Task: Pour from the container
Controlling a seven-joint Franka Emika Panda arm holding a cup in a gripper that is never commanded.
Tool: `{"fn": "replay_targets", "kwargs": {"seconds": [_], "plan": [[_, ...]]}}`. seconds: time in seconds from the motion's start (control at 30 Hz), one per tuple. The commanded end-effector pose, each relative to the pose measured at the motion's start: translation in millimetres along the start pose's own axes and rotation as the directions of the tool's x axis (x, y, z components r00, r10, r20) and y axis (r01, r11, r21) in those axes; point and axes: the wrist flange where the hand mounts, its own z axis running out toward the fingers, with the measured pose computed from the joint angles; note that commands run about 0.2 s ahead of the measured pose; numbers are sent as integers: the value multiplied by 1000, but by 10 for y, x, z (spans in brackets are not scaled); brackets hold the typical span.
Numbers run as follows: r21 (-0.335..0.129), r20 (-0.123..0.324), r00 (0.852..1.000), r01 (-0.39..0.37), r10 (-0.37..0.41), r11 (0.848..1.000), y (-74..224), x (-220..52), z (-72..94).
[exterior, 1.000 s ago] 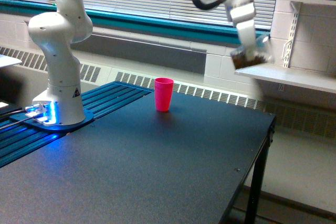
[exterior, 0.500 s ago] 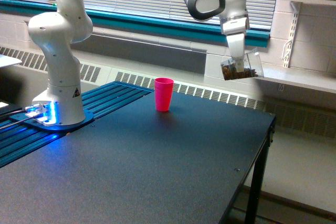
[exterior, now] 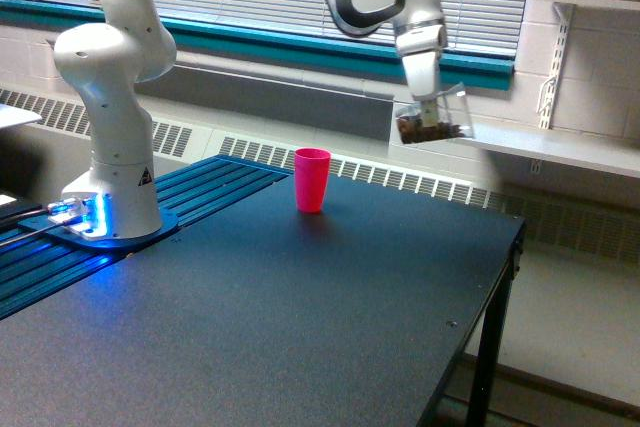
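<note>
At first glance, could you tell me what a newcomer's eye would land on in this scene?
Most striking is the pink cup standing upright and alone on the dark table, toward its far edge. Next comes the white arm, whose tool holds a clear container of brown bits in the air, up and toward the exterior view's right of the pink cup. The arm's base glows blue at the exterior view's left.

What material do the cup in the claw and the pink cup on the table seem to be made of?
The held cup: likely clear, thin plastic, since brown bits show through its walls. The pink cup: probably opaque plastic, smooth and evenly coloured, with nothing visible through it.
</note>
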Motion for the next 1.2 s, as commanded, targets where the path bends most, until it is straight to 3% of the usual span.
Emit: {"fn": "replay_targets", "kwargs": {"seconds": [0.03,0.83,1.2], "plan": [[-11,-9,1000,-19,18,1000,-29,-426,-99],[-88,-22,999,-46,45,995,250,-1584,-368],[-102,-24,998,-56,53,993,292,-2088,-497]]}}
